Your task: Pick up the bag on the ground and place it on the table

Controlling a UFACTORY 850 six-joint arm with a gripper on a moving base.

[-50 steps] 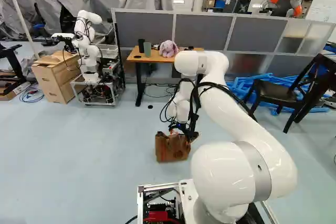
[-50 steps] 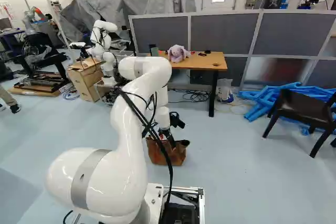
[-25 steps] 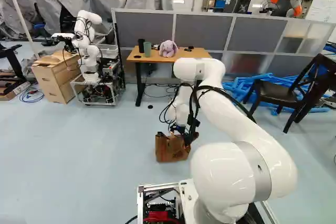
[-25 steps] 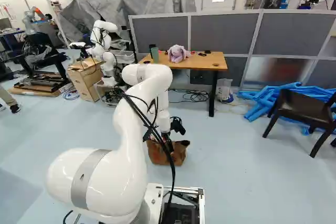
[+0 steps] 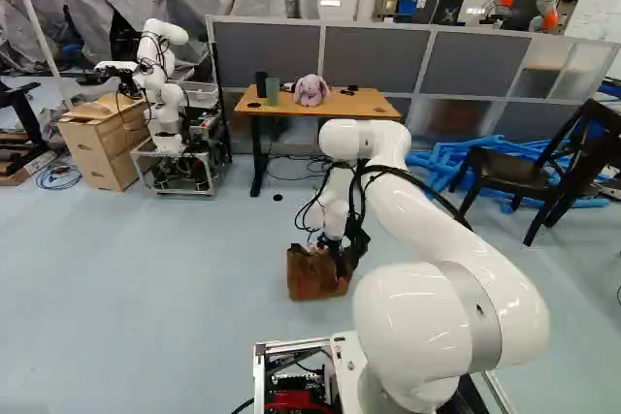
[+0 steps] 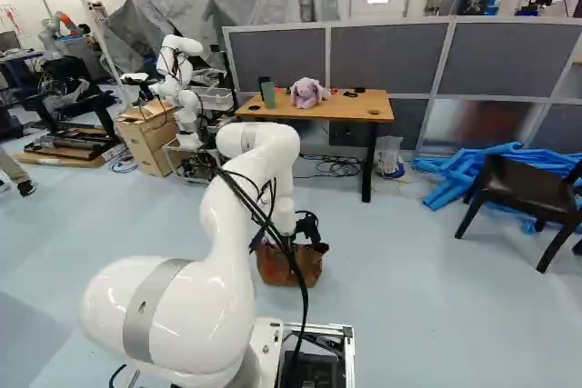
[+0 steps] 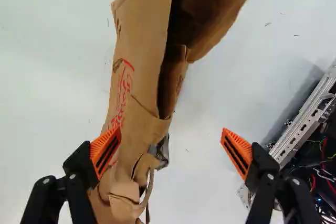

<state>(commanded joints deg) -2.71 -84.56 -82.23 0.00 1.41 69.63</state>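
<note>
The grasp is being lined up: the end effector [image 7: 171,142] stands wide over the bag [image 7: 136,98], which sits on the floor [image 6: 418,306], the worktop [image 6: 353,110] beyond it. Centring, then closing, should come next.

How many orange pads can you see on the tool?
2, both in the wrist view: one pad overlaps the brown bag, the other pad is over the floor.
</note>
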